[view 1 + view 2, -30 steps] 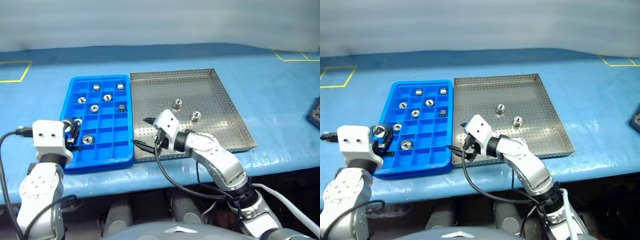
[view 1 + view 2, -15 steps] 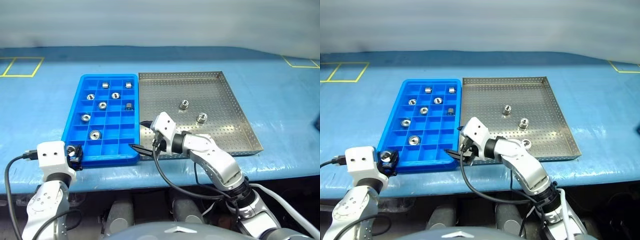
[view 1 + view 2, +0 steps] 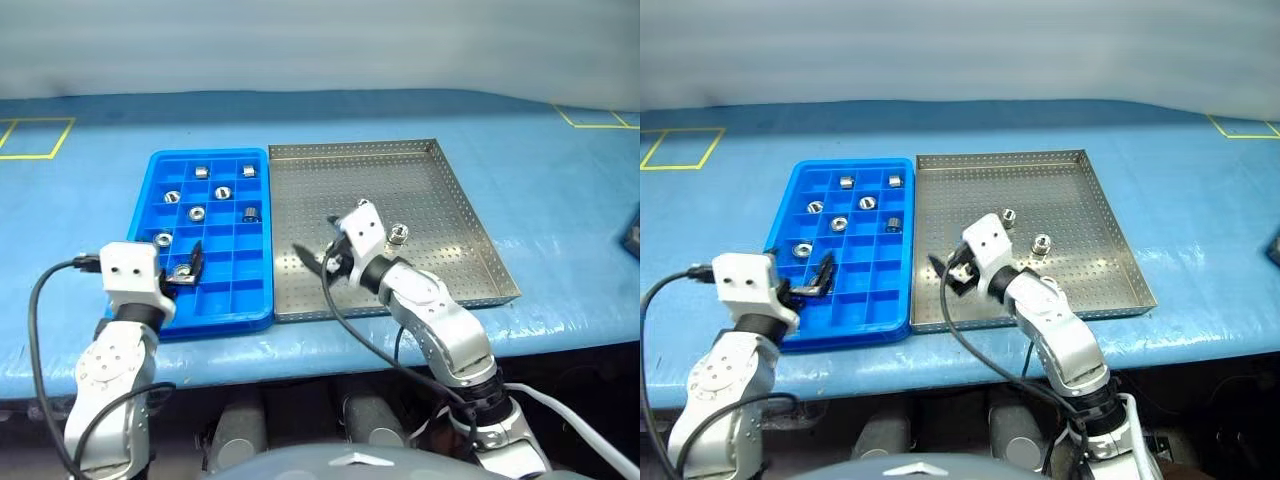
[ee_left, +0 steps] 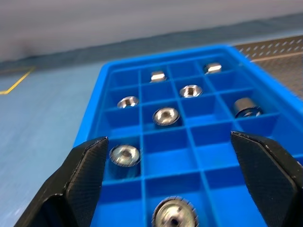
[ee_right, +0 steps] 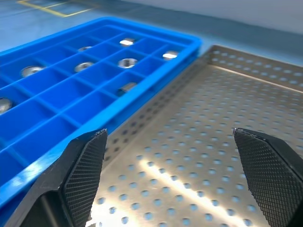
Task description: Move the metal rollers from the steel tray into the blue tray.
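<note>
The blue tray [image 3: 150, 205] sits on the left, touching the steel tray [image 3: 440, 200] on its right. Eight metal rollers [image 4: 165, 116] lie in separate compartments of the blue tray, and two more [image 3: 1041, 243] rest on the steel tray's perforated floor. The left gripper [image 3: 185, 270] hangs over the blue tray's near end, jaws spread and empty. The right gripper [image 3: 325, 250] hovers over the steel tray's near left part, jaws also spread wide, holding nothing.
</note>
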